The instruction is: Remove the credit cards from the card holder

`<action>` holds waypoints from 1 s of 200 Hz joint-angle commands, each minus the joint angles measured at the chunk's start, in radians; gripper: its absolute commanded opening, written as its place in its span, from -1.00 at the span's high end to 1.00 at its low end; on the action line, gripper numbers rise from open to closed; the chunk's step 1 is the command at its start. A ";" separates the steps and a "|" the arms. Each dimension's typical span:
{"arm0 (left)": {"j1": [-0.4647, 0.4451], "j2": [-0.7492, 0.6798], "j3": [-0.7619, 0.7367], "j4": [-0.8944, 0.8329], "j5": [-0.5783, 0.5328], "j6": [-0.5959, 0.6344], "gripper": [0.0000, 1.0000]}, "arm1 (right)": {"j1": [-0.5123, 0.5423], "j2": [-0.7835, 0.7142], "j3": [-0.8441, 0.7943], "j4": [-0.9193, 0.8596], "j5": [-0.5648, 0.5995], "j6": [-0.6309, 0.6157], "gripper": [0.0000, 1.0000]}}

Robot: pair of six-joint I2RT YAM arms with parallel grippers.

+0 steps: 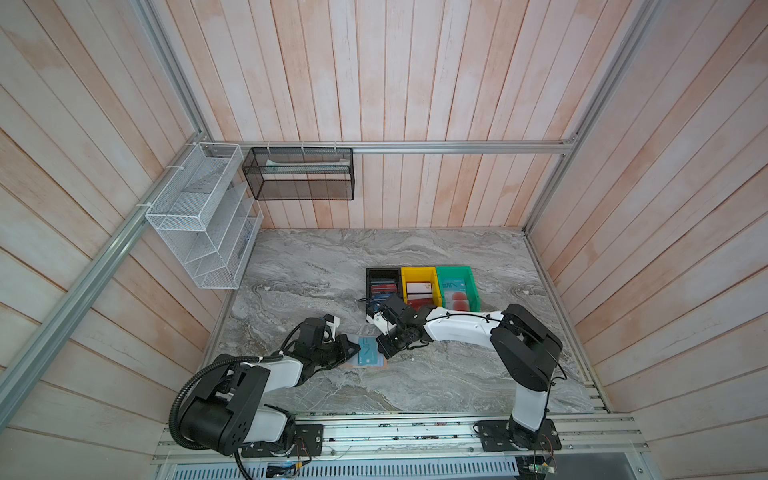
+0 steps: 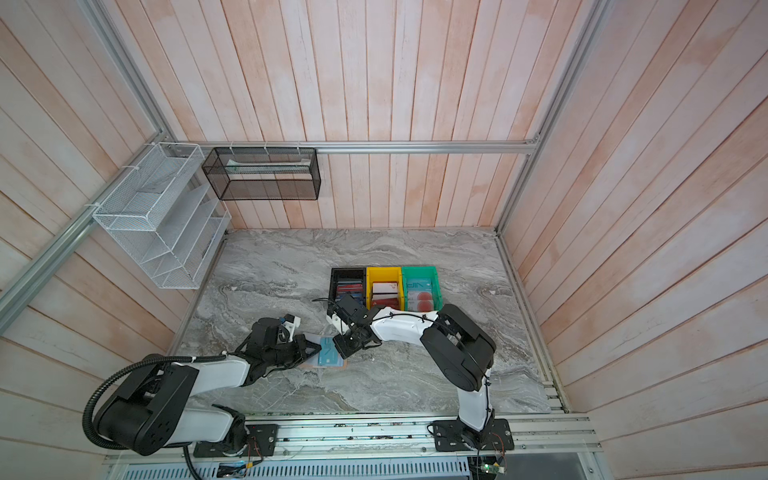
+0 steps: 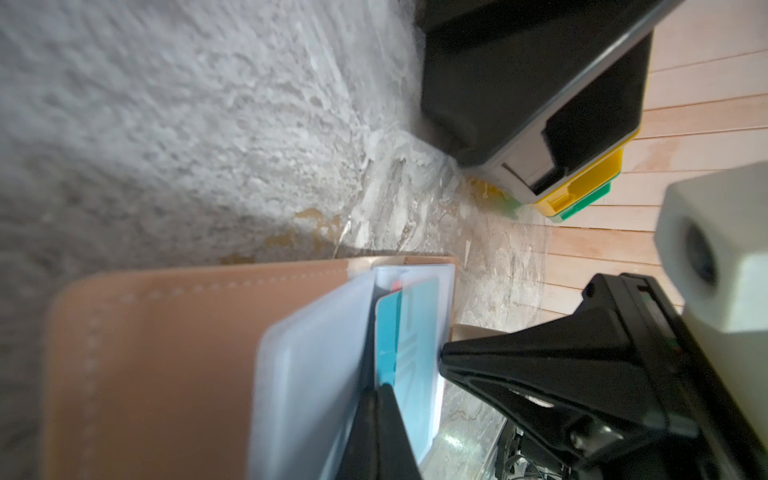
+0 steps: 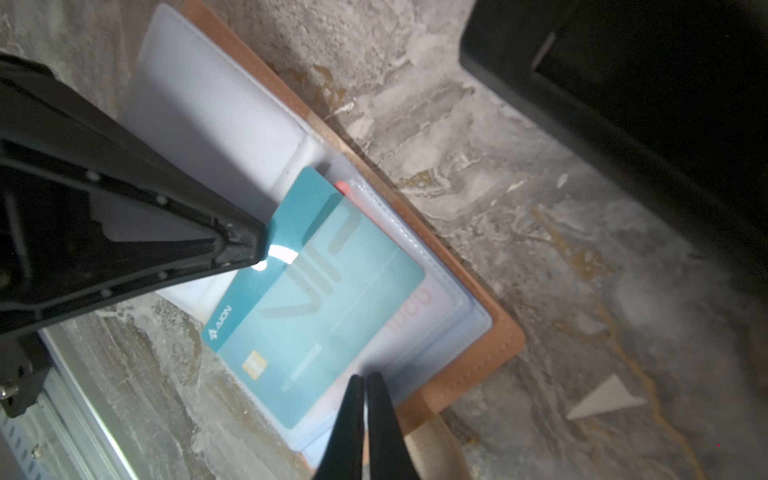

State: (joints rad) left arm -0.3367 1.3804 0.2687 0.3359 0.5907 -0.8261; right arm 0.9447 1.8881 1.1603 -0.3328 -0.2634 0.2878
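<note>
Over the card holder (image 4: 498,345), left gripper (image 4: 259,249) clamps the teal card (image 4: 332,299), right gripper (image 4: 365,382) presses down closed; a weak hold-down could drag it along

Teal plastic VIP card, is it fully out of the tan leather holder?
No, the teal card lies mostly inside a clear sleeve of the holder.

teal card (image 4: 316,291): "VIP", "AION" | green-bin card (image 1: 454,286): "VIP" | pale card (image 4: 409,316): pink print, unreadable
</note>
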 commanded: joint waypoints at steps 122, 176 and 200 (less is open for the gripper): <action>0.077 -0.222 0.040 -0.372 -0.087 0.143 1.00 | -0.008 -0.015 -0.027 -0.016 -0.010 -0.028 0.76; 0.092 -0.310 0.068 -0.442 -0.079 0.149 1.00 | -0.018 -0.053 -0.019 -0.021 -0.019 -0.047 0.69; 0.094 -0.311 0.078 -0.458 -0.077 0.156 1.00 | -0.020 -0.059 -0.005 -0.034 -0.018 -0.050 0.66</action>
State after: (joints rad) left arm -0.2493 1.0782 0.3195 -0.0757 0.5224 -0.6983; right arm 0.9310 1.8603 1.1503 -0.3302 -0.2714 0.2573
